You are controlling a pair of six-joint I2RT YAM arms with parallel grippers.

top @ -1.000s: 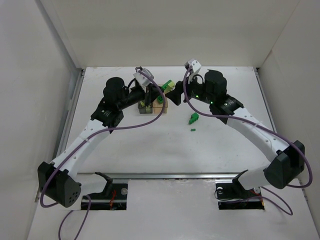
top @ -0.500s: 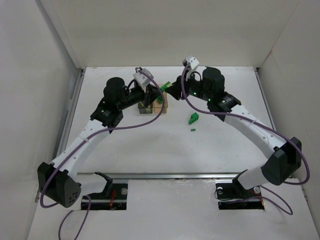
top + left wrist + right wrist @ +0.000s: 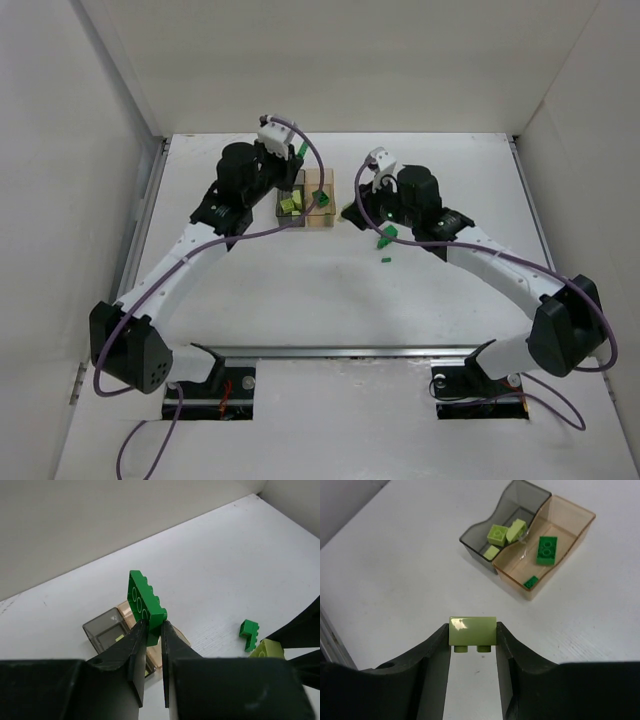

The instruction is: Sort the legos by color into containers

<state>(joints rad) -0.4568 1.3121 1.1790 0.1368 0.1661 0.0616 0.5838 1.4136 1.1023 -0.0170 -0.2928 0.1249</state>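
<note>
White table (image 3: 300, 300) carried both arms. L gripper (image 3: 154, 629) was pinched tight on a green brick (image 3: 144, 597), held in the air near the containers. R gripper (image 3: 473, 639) clamped a pale yellow brick (image 3: 472, 630), short of the boxes. Joined pair: grey box (image 3: 531, 500) w/ three pale yellow bricks (image 3: 506, 532), amber box (image 3: 574, 521) w/ two green ones (image 3: 546, 550). Two loose green bricks (image 3: 386, 237) lay on the table by the R arm.

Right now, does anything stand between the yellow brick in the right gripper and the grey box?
The amber box does. The top view shows it between the yellow brick in the right gripper and the grey box. The left gripper, shut on a green brick, hangs near it and might crowd the drop.
</note>
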